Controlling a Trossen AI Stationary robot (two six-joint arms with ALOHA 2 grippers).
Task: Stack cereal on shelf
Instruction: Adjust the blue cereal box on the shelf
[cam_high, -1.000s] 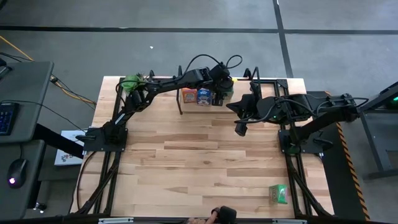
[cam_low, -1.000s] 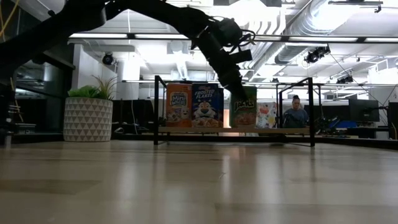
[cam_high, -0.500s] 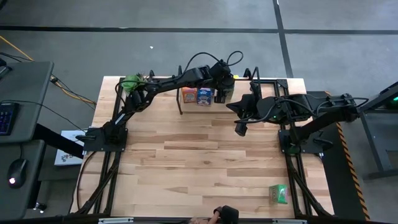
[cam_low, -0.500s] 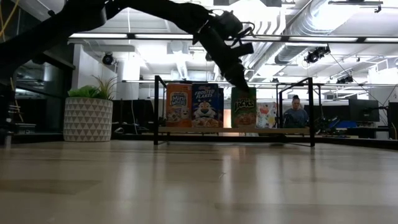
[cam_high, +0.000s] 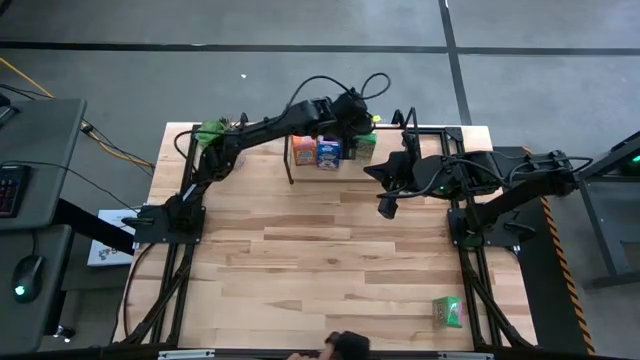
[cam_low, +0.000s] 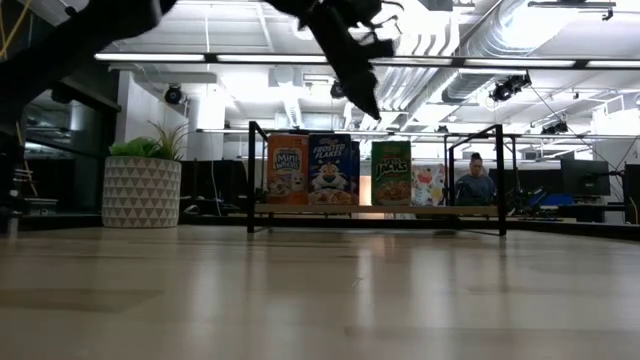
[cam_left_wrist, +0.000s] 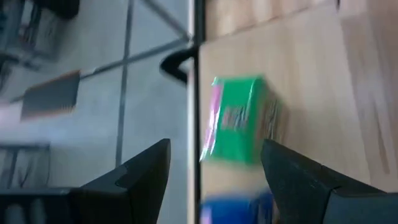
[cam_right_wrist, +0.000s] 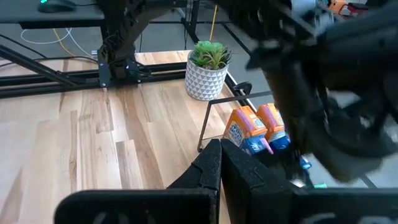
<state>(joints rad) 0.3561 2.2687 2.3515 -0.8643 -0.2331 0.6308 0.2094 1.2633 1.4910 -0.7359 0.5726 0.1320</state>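
The left gripper (cam_left_wrist: 214, 180) has released the small green cardboard cereal box (cam_low: 391, 173) and risen above the black-rod shelf (cam_low: 375, 210). The box now stands placed. The right gripper (cam_right_wrist: 217, 171), fingers pressed together, waits nearby.

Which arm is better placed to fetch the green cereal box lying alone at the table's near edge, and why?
Probably the right. The green cereal box lies on the right arm's side; the right claw hangs over the table, shut, while the left claw is open above the shelf.
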